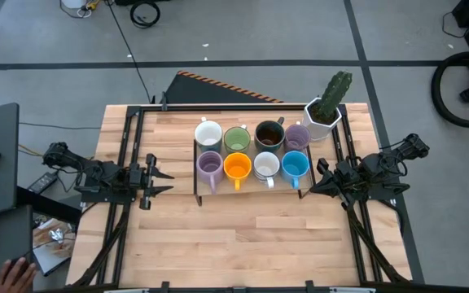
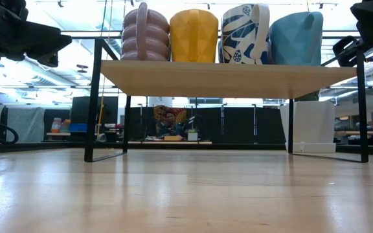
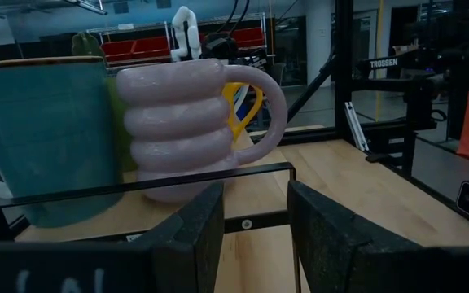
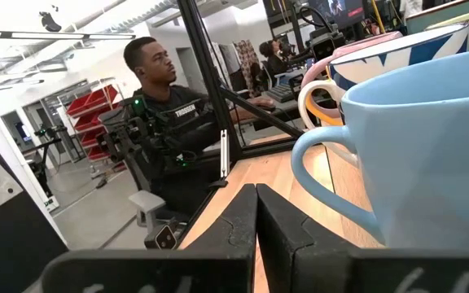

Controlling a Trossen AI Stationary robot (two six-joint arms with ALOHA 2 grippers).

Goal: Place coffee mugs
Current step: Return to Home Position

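Ceramic coffee mugs (image 1: pixel 265 165), 8, are sitting on the shelf (image 2: pixel 225 79) between both arms; we are seeing the left gripper (image 1: pixel 155 179) gaping near the lavender mug (image 1: pixel 209 166), the right gripper (image 1: pixel 316 175) closed near the blue mug (image 1: pixel 295 164).

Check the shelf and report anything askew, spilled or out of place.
Nothing stands out. The eight mugs stand upright in two even rows of four on the shelf, none tipped, nothing spilled. The left end effector and right end effector sit clear of it.
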